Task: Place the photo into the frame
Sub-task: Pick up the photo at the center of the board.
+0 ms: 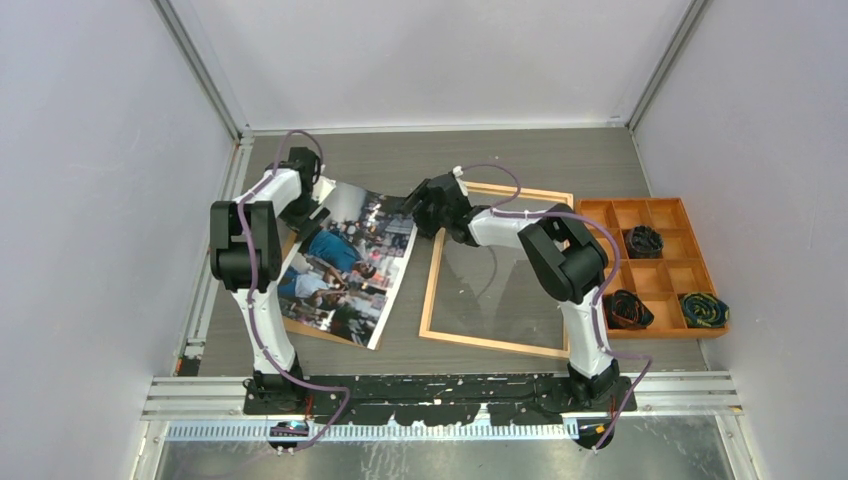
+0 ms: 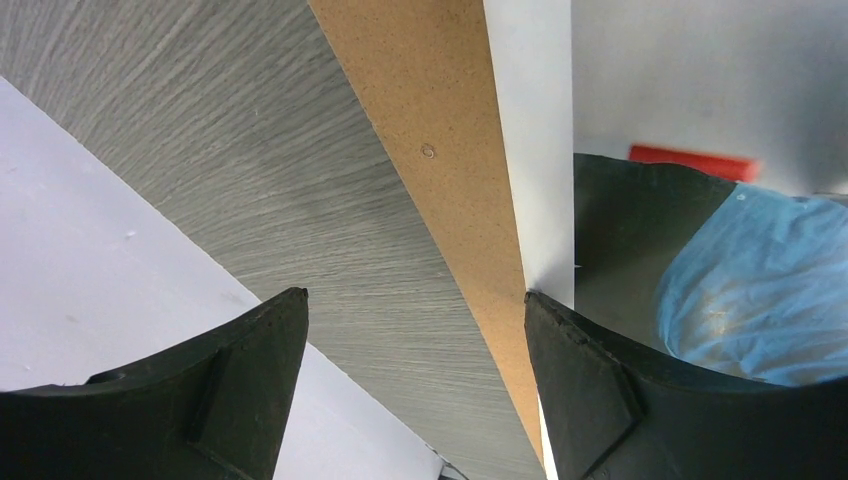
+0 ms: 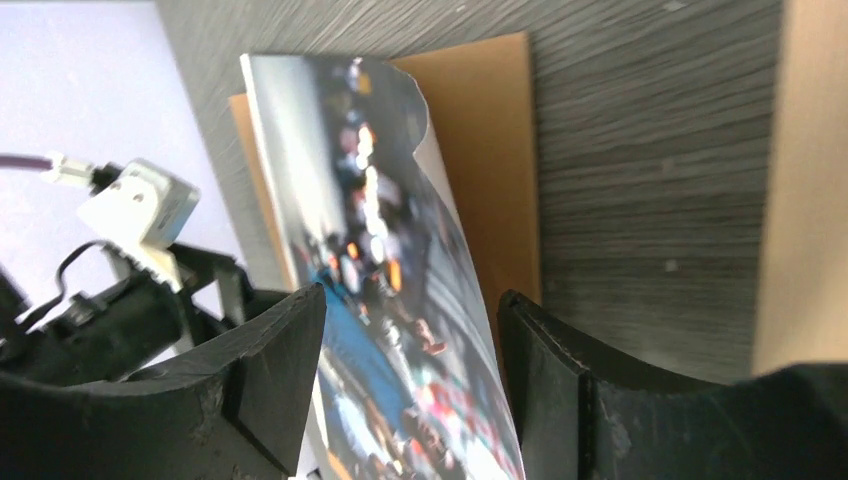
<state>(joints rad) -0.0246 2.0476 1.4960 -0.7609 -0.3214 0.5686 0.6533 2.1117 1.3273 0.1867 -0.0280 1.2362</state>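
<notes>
The photo lies picture side up on a brown board, left of the light-wood frame, which lies flat on the table. My left gripper is open at the photo's left edge. In its wrist view the gripper straddles the board's edge and the photo's white margin. My right gripper is open at the photo's far right corner. In its wrist view the gripper has the photo's curled-up edge between the jaws, lifted off the board. The frame's rail shows on the right.
An orange compartment tray stands right of the frame and holds black cable bundles. Grey walls enclose the table on three sides. A metal rail runs along the near edge by the arm bases.
</notes>
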